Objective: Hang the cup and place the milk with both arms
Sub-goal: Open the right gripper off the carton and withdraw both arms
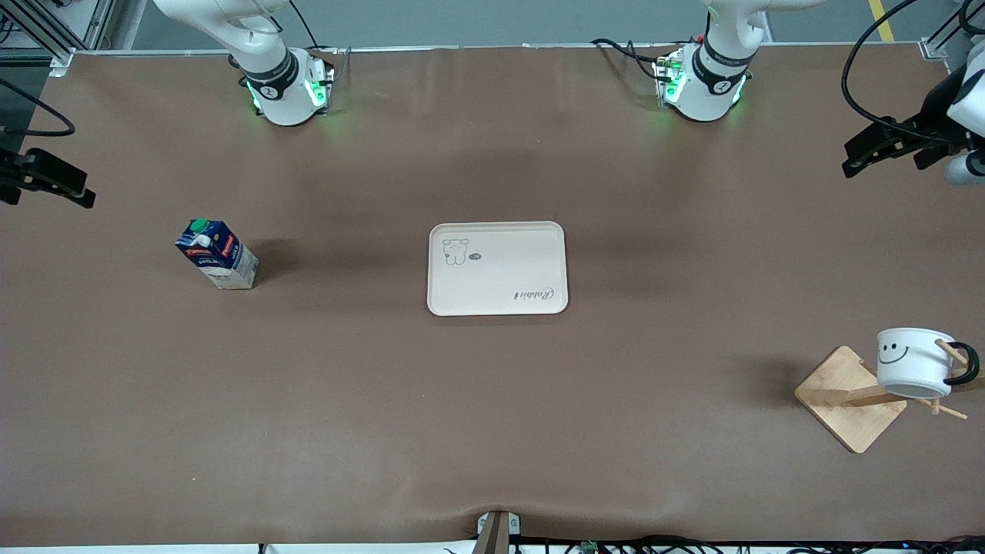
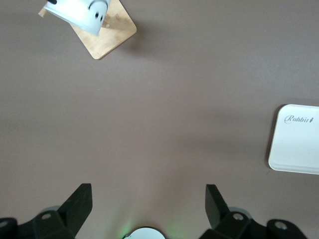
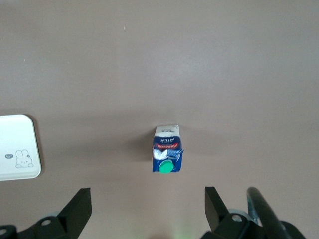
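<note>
The left arm (image 1: 719, 69) rises from its base at the top of the front view, toward the left arm's end of the desk (image 1: 492, 431), and folds outward so that the left gripper (image 1: 885, 146) hangs in the air over the desk at that end. In the left wrist view its jaws stand wide apart with nothing between them, the left gripper (image 2: 148, 201) looking down on bare brown desk.

The right arm (image 1: 265, 65) mirrors that pose from its own base, and the right gripper (image 1: 46, 181) hangs over the desk at the right arm's end. Its jaws are likewise spread wide and empty, as the right wrist view shows, with the right gripper (image 3: 148, 204) aimed down at the desk and the carton.

The milk (image 1: 217, 254) stands upright on the desk toward the right arm's end, green cap up, well apart from both grippers. In the right wrist view the milk (image 3: 167, 155) is seen from above on the brown surface.

A pale tray (image 1: 497, 302) lies flat in the middle of the desk, between the milk and the cup, with nothing on it.

The cup (image 1: 912, 362) hangs by its black handle on a peg of the wooden rack (image 1: 846, 408), which stands toward the left arm's end, nearer to the front camera than the tray. Its smiley face shows on its side.
</note>
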Robot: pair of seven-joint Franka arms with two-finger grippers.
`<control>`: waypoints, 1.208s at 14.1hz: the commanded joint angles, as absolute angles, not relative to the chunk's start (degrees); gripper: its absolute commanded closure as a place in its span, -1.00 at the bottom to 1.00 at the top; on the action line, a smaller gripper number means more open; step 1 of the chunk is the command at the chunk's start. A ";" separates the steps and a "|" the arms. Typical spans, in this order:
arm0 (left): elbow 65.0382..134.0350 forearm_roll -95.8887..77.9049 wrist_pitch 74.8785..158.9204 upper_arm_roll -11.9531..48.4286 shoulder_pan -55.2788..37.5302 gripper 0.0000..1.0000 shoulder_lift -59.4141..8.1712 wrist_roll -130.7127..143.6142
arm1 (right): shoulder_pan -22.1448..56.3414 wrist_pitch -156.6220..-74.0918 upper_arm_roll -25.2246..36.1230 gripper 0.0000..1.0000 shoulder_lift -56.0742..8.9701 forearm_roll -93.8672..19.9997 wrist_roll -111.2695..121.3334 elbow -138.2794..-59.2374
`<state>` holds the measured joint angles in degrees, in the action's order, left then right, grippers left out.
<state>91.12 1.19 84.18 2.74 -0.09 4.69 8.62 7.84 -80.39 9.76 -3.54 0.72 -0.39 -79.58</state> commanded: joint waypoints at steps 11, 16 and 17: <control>91.94 2.64 85.17 4.75 0.70 -1.00 5.45 7.91 | 7.65 -84.81 9.67 -1.00 4.04 3.08 -0.53 -90.00; 90.09 2.64 84.46 4.48 0.79 -1.00 4.83 7.91 | 7.47 -83.41 9.93 -1.00 4.31 3.16 -0.79 -88.25; 89.74 2.72 84.46 4.48 0.70 -1.00 4.57 8.00 | 7.04 -83.84 10.02 -1.00 4.13 3.25 -0.79 -87.29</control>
<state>90.83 1.52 84.79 4.19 0.40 4.70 8.50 7.93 -84.26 10.23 3.25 2.51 -0.47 -88.44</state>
